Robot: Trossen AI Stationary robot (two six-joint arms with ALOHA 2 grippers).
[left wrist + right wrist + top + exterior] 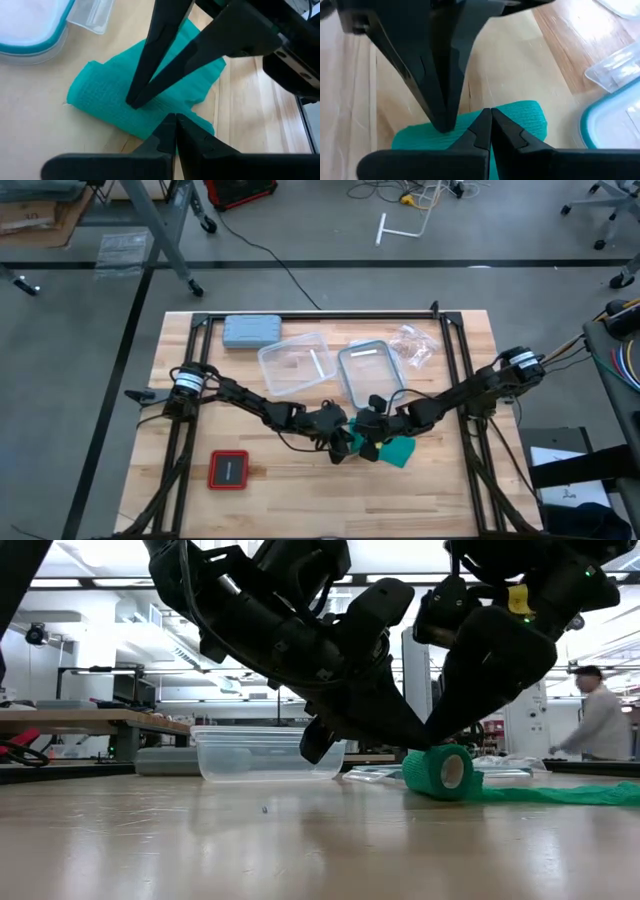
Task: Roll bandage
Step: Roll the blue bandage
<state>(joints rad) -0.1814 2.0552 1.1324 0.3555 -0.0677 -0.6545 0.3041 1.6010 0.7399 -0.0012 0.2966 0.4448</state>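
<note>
The teal bandage (440, 772) lies on the wooden table near its middle. One end is wound into a short roll, lying on its side. The loose band (570, 794) trails flat toward the table's right edge and also shows in the high view (400, 451). My left gripper (175, 117) and my right gripper (489, 111) are both shut. They meet tip to tip over the roll, the left coming from the table's left and the right from its right. In the high view the left gripper (343, 444) and right gripper (367, 442) hide most of the roll. My left gripper touches the bandage's rolled part (150, 125) with its shut fingertips, slanting down from the table's left. Whether any cloth is caught between the fingers I cannot tell. The roll lies on the table. My right gripper sets its shut fingertips (134, 100) on top of the rolled cloth (520, 117), slanting down from the table's right. The bandage stays on the table beneath them.
Behind the grippers stand a clear tub (295, 365) and a teal-rimmed clear lid (372, 370). A grey-blue case (250, 330) lies at the far left and a crumpled plastic bag (415, 345) at the far right. A red-and-black square (228, 470) is near left. A person (600, 720) is beyond the table.
</note>
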